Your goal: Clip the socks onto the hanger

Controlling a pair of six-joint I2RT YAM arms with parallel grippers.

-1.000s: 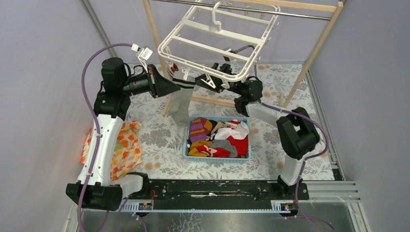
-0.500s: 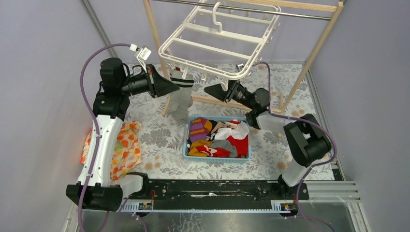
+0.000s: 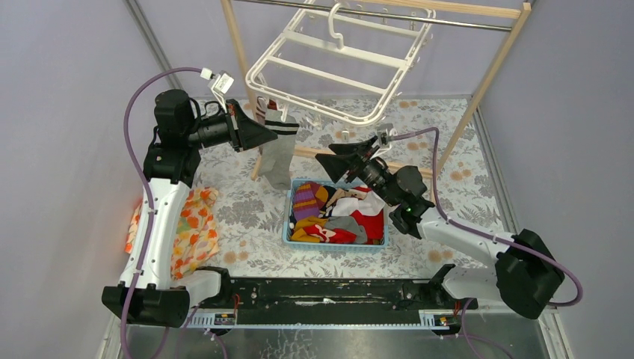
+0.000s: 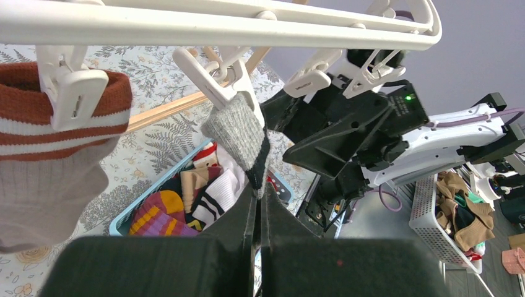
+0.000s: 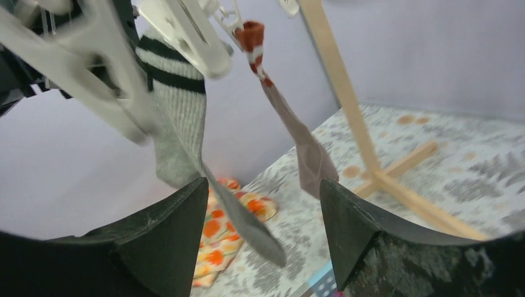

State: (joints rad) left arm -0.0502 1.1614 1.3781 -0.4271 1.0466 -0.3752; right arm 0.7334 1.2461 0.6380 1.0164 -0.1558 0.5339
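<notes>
The white hanger (image 3: 329,69) hangs tilted from the rail, and its bar (image 4: 247,30) runs across the top of the left wrist view. A grey sock with black stripes (image 3: 277,155) dangles from one of its clips (image 4: 215,83), which bites the cuff (image 4: 238,129). My left gripper (image 3: 279,134) is shut on that cuff's lower edge (image 4: 259,185). Beside it a red-and-white striped sock (image 4: 56,142) hangs from another clip. My right gripper (image 3: 346,152) stands open and empty over the basket, apart from the hanger. Beyond its fingertips (image 5: 263,192) hang both socks (image 5: 179,117).
A blue basket (image 3: 287,224) of colourful clothes sits mid-table under the right arm. An orange floral cloth (image 3: 191,232) lies at the left. The wooden rack (image 3: 478,86) has a foot bar behind the basket. A white basket of clothes (image 4: 427,210) stands off the table.
My right arm has drawn back from the hanger's front edge towards the basket, its jaws wider apart. The hanger has swung slightly. The left arm has kept its grip and place.
</notes>
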